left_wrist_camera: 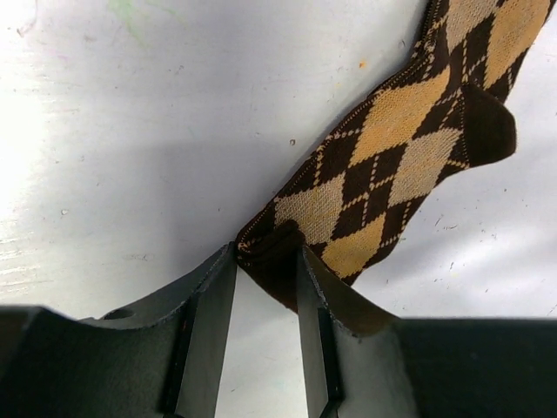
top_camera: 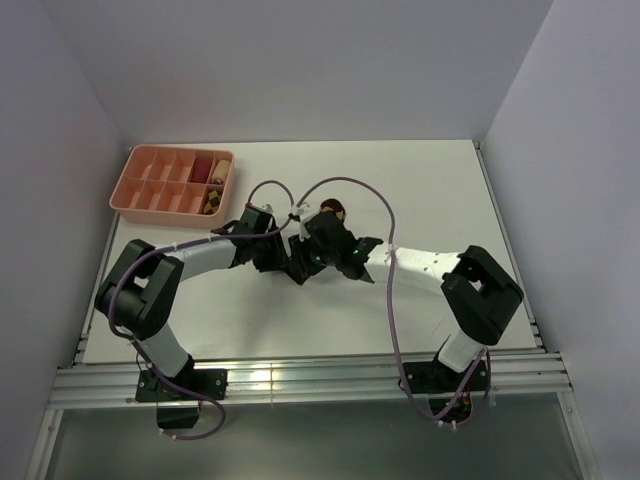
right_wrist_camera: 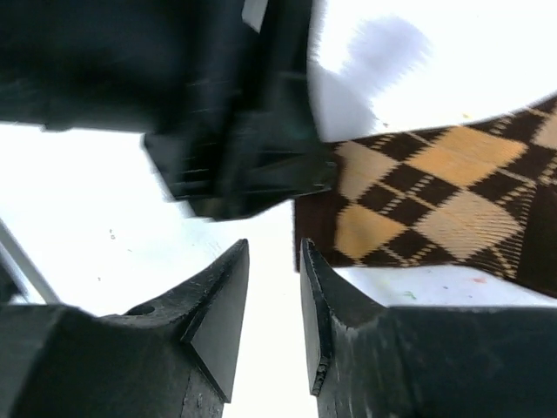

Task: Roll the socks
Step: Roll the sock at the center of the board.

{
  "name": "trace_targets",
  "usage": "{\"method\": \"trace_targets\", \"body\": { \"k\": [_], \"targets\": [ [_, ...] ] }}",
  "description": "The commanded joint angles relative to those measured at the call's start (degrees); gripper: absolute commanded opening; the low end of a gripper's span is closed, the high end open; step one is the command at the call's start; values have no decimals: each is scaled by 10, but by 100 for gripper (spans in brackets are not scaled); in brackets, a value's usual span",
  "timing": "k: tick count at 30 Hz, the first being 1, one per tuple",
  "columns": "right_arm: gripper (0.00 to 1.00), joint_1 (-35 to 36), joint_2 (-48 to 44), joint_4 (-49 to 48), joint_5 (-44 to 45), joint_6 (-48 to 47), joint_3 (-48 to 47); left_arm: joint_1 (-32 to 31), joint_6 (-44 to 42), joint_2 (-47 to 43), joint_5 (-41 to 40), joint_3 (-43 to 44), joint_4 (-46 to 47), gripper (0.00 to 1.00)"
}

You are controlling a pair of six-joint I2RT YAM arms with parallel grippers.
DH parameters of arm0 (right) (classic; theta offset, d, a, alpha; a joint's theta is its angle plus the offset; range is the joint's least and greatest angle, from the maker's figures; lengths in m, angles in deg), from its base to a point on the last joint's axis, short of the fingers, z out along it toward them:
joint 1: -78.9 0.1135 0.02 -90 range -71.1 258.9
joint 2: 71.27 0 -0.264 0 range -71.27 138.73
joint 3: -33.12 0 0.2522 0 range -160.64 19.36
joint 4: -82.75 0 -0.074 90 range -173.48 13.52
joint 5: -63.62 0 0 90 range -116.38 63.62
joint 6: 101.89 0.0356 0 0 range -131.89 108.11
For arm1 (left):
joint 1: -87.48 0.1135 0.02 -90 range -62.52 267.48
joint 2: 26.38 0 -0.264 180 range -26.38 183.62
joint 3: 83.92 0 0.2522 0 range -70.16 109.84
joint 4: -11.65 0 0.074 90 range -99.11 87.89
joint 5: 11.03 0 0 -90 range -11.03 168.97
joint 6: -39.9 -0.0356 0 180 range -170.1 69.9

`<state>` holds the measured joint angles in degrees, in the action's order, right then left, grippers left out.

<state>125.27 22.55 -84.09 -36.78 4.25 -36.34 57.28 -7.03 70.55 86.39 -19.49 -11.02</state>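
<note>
A dark brown sock with tan-orange argyle diamonds point(left_wrist_camera: 396, 148) lies flat on the white table, running up and to the right from my left gripper point(left_wrist_camera: 268, 261). That gripper is shut on the sock's dark end, which is bunched between the fingertips. In the right wrist view the same sock point(right_wrist_camera: 435, 196) lies just right of my right gripper point(right_wrist_camera: 274, 252), whose jaws stand a little apart with nothing between them. From above, both grippers point(top_camera: 292, 250) point(top_camera: 310, 262) meet at the table's middle, and only a bit of sock point(top_camera: 331, 211) shows. A second sock lies rolled up in the pink tray at the back left.
A pink compartment tray point(top_camera: 135, 190) stands at the back left, holding a reddish roll point(top_camera: 203, 166), a beige roll point(top_camera: 222, 166) and a patterned roll point(top_camera: 212, 202). The blurred left gripper body point(right_wrist_camera: 226, 157) hangs close above my right fingers. Cables point(top_camera: 345, 185) loop over both arms.
</note>
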Motion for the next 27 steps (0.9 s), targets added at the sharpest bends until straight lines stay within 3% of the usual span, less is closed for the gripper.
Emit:
{"method": "trace_targets", "body": {
  "k": [1, 10, 21, 27],
  "targets": [
    [38, 45, -14, -10, 124, -57, 12, -2, -28, 33, -36, -7, -66, 41],
    [38, 123, 34, -54, 213, -122, 24, -2, -40, 37, -34, 12, -85, 41],
    [38, 139, 106, -89, 286, -135, 30, -2, -51, 48, -26, 25, -97, 40],
    [39, 138, 51, -104, 277, -104, 64, -2, -55, 53, -26, 22, -95, 40]
  ]
}}
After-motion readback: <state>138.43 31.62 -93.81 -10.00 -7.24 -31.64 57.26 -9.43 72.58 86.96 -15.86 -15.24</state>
